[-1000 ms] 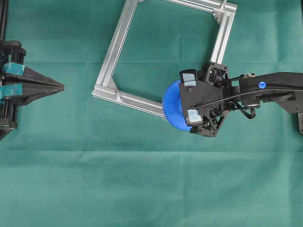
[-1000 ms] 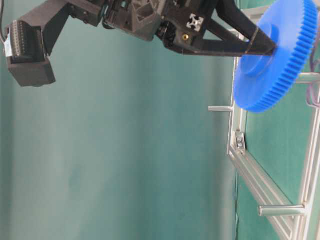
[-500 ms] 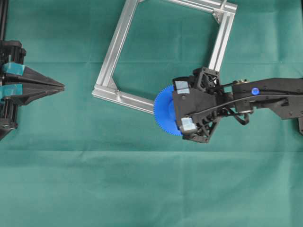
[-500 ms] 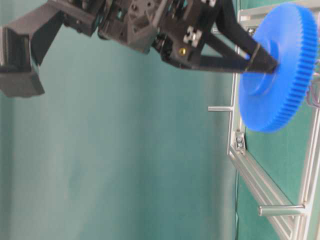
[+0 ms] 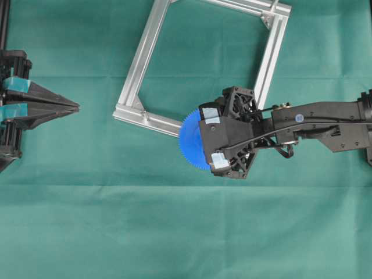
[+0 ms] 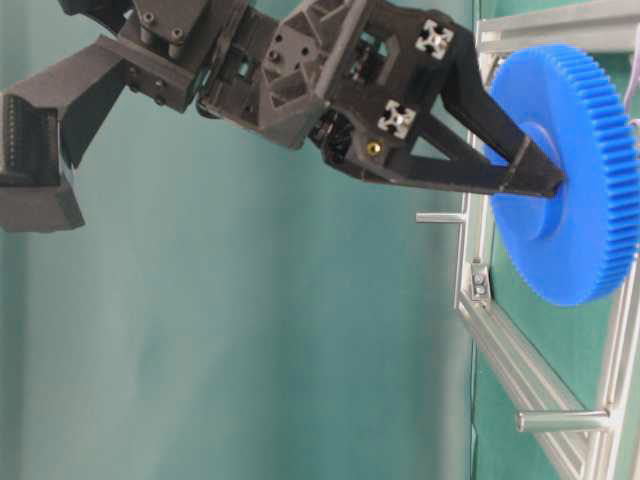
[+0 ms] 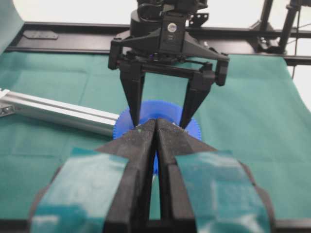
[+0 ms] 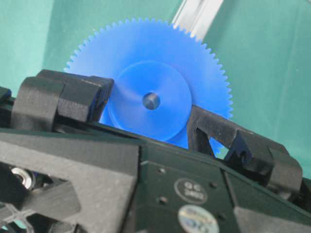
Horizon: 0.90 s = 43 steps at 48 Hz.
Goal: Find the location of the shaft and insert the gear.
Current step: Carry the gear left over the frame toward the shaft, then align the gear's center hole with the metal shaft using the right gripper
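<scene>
Right gripper (image 5: 199, 141) pinched the raised hub of the blue toothed gear (image 5: 189, 139), holding it above the aluminium frame (image 5: 139, 58)'s near rail, with bare green cloth (image 5: 174, 232) open on the near side. Its arm reached in from the right. Left gripper (image 5: 75, 106) sat pressed together far left.

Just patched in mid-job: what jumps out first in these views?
The blue gear, clamped by its hub in the right gripper, hangs over the aluminium frame's lower bar. The left gripper sits shut at the left edge, apart from both.
</scene>
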{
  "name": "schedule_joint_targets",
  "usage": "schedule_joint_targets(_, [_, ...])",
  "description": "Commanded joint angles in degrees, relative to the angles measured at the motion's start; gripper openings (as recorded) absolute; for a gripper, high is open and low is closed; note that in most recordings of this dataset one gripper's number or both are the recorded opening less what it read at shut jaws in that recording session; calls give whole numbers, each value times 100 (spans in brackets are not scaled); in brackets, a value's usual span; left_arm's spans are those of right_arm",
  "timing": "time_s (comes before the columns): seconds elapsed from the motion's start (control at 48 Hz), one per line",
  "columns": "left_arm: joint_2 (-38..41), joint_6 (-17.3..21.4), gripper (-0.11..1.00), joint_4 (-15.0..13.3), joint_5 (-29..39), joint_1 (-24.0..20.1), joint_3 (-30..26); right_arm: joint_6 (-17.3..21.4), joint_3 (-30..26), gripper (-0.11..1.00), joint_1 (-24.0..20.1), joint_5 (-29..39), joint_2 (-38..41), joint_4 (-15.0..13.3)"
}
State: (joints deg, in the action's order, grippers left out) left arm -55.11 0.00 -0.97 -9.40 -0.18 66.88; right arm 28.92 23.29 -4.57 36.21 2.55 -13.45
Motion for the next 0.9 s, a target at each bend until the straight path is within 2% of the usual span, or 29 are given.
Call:
schedule_joint_targets(0.0, [62,-9,4,-9,-26,-9,-132,0,-114,69,35,-35,-70,-158])
schedule_joint_targets(0.292, [53,-18,3,-9,-26,0,-141,35,53,69,255,-53,-185,-475])
schedule_joint_targets(0.687, [53,-18,3,-9,-26,0,-141,88,650,69,483,-501,-606,-475])
schedule_joint_targets(0.875, [53,-18,3,-9,-26,0,-141,211,721,69,475,-642,-659,-448])
